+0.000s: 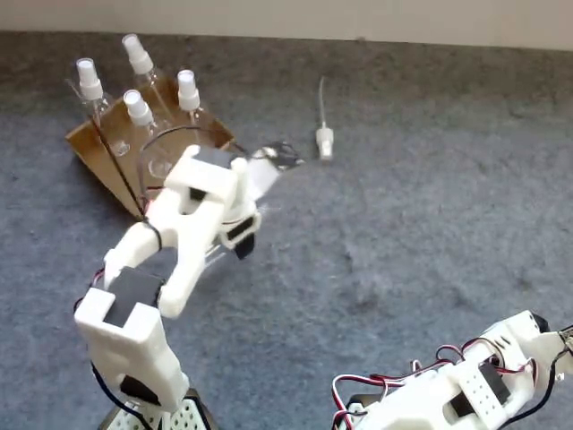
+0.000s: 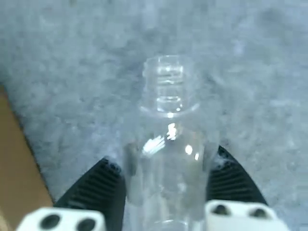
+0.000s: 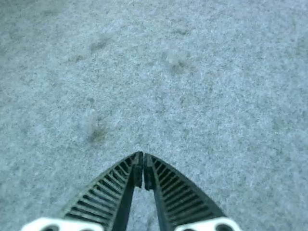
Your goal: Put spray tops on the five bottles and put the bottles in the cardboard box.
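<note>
My left gripper is shut on a clear bottle whose threaded neck is open, with no spray top on it. Seen from above, this bottle lies tilted in the left gripper, just right of the cardboard box. Several bottles with white spray tops stand in the box. A loose spray top with its thin tube lies on the carpet, a little beyond the held bottle's neck. My right gripper is shut on nothing, low over bare carpet.
Grey carpet covers the table. The box's brown edge is close beside the left gripper. The right arm rests folded at the near right corner, with loose wires around it.
</note>
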Robot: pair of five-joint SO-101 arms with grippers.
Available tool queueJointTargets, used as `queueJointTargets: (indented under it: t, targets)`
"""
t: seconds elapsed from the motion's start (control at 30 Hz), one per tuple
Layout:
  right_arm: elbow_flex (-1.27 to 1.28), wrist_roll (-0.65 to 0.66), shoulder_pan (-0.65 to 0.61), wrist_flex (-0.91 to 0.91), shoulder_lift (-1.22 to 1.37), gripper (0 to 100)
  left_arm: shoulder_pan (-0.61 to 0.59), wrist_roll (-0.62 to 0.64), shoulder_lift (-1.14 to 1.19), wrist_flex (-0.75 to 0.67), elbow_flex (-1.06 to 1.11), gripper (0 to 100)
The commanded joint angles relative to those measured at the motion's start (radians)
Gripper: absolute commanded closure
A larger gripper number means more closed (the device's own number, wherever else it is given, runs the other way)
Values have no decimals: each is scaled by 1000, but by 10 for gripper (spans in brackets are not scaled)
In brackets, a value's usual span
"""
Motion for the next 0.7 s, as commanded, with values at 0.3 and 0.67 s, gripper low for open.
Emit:
queueJointTargets:
  t: [0.3, 0.67]
  targets:
    - [102, -9, 4, 2, -15, 993, 24, -109, -8, -75, 104, 832]
    - [102, -9, 4, 2, -15, 993, 22, -140, -19, -78, 91, 833]
